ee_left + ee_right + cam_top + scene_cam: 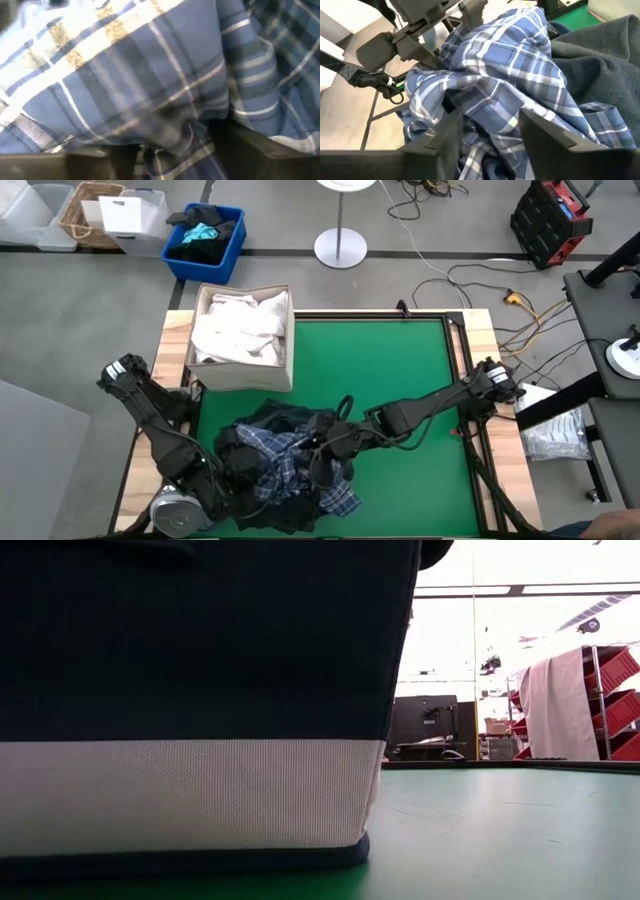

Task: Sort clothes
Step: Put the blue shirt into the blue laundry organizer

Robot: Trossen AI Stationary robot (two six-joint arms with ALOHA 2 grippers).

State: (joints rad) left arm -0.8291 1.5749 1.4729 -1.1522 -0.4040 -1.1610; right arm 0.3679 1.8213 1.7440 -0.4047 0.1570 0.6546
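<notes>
Filling the left wrist view, the blue-white plaid cotton shirt (150, 85) presses right against the left gripper (243, 470); whether its fingers are apart or together cannot be told, as cloth hides them. The right gripper (485, 140) has its dark fingers (545, 135) spread apart, with plaid folds lying between them and a dark navy garment (600, 65) just beside the far one. The whole pile sits on the green bench (400, 360). Beyond the pile, white shirts (240, 328) lie inside a fabric box (245, 375).
</notes>
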